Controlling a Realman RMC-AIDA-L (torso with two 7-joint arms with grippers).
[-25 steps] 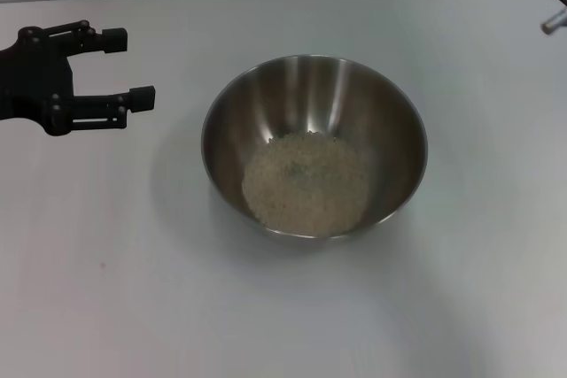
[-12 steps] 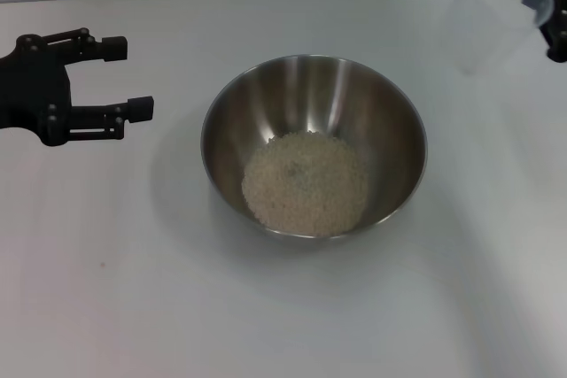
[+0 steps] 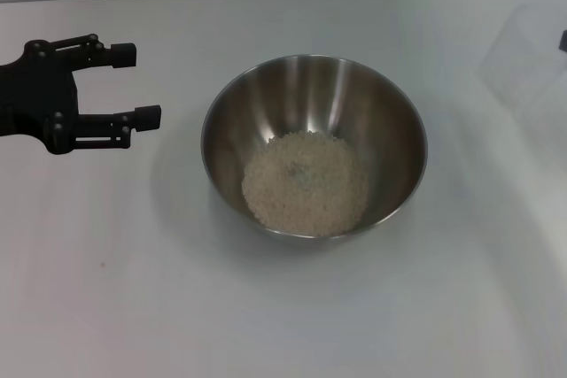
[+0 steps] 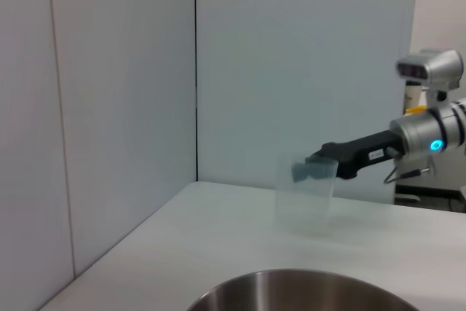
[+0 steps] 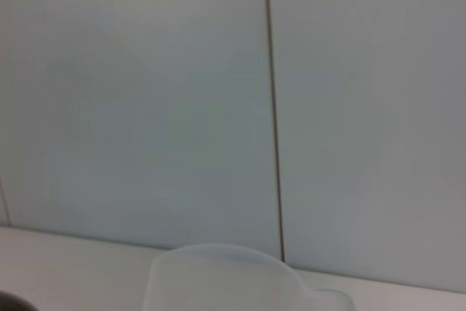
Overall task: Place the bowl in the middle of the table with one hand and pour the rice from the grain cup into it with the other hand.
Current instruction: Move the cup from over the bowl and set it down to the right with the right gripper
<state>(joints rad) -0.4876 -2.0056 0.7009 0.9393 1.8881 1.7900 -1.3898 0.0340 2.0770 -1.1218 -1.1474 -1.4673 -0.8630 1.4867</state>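
The steel bowl (image 3: 314, 146) of rice (image 3: 306, 181) sits mid-table, well right of the left gripper's (image 3: 128, 82) wide, empty jaws; the right gripper (image 4: 320, 169), clamping the emptied grain cup (image 4: 306, 191), should lower it gently upright.

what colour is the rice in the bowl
Off-white, seen best in the head view: the rice lies in the steel bowl.

The big shiny bowl (image 3: 314, 143) sits upright in the middle of the white table (image 3: 266, 307). The rice (image 3: 306, 181) lies in a pale heap on the bowl's bottom. The clear cup (image 3: 523, 59) is by the table's far right corner, upright and empty, it seems, though it looks faint. It is well apart from the bowl.
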